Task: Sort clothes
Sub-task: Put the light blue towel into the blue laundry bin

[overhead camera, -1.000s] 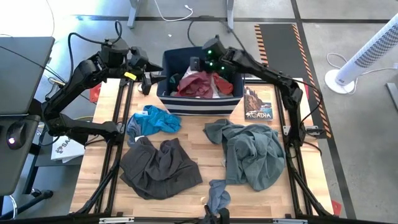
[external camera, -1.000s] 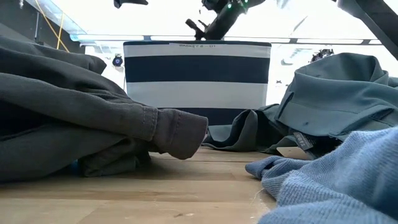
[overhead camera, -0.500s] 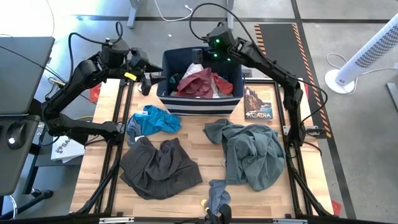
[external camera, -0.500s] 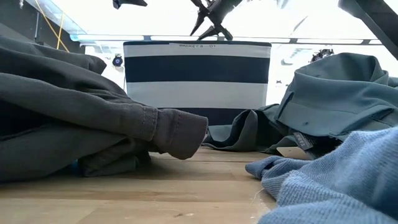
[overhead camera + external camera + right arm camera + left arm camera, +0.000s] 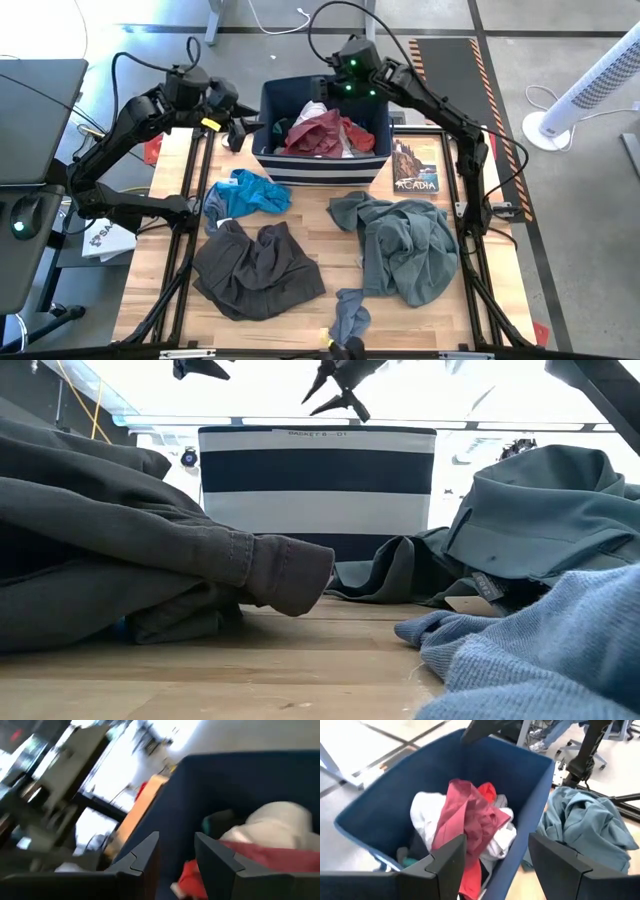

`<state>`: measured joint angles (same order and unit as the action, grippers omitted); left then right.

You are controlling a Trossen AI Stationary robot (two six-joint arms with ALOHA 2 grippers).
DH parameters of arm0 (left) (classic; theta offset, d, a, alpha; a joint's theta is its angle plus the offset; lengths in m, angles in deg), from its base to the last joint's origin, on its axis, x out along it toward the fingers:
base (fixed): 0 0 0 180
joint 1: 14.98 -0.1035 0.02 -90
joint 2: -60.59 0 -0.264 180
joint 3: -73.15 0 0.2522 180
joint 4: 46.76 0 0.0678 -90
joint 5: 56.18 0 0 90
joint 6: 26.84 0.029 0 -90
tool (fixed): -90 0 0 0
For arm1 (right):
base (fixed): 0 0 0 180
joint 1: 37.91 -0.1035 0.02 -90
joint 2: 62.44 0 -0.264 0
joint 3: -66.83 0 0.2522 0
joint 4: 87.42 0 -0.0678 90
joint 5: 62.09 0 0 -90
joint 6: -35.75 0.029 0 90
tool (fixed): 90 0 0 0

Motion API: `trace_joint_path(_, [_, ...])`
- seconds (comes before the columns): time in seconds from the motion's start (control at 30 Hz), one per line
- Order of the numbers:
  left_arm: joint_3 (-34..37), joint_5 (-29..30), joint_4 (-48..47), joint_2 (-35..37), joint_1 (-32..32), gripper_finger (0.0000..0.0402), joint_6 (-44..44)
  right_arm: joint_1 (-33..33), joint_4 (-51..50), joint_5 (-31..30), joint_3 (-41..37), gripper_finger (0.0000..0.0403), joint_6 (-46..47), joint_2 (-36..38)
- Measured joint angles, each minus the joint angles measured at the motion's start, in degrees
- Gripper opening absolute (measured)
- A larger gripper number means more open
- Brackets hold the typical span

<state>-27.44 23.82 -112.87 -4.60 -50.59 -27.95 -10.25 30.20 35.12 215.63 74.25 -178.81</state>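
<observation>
Your right gripper (image 5: 318, 88) hangs above the back rim of the navy bin (image 5: 322, 168), its two fingers parted to a moderate gap with nothing between them and nothing touching them; in the low view its dark fingers (image 5: 335, 380) splay in a V over the bin's top edge. Your left gripper (image 5: 243, 130) sits just beside the bin's left wall, outside it, with its fingers spread wide and empty, aimed across the opening.

The bin is a soft-sided box, navy inside with broad white bands on the outside wall. In it lies a crumpled heap: a maroon piece (image 5: 465, 815) draped in long folds over a puffy white garment (image 5: 427, 817), with a small bright red scrap (image 5: 487, 792) showing behind.

On the wooden table in front of the bin, a bright blue piece (image 5: 248, 192) lies bunched near its left front corner. Farther forward, the dark grey-brown trousers (image 5: 255, 265) lie bunched and creased, with a stitched hem facing the low camera. The grey-green shirt (image 5: 405, 245) lies rumpled in front of the bin's right side, well apart from the trousers. A small grey sock (image 5: 350, 312) lies at the table's front edge, its ribbed knit visible.
</observation>
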Motion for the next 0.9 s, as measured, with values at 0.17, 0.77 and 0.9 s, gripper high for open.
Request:
trace_joint_path(0.17, [0.0,-0.6,-1.4,0.0,0.0,0.0209,-2.4,0.0,-0.5,8.2,0.0,0.0119,-2.9,1.1])
trace_joint_path(0.77, [0.0,-1.7,-8.4,6.2,5.0,0.0209,-13.2,-11.6,-22.4,-1.4,0.0,0.0119,-18.0,18.8])
trace_joint_path(0.9, [1.8,4.1,-6.3,10.2,9.8,0.0209,-16.7,-18.0,-24.8,-7.4,0.0,0.0119,-18.4,22.6])
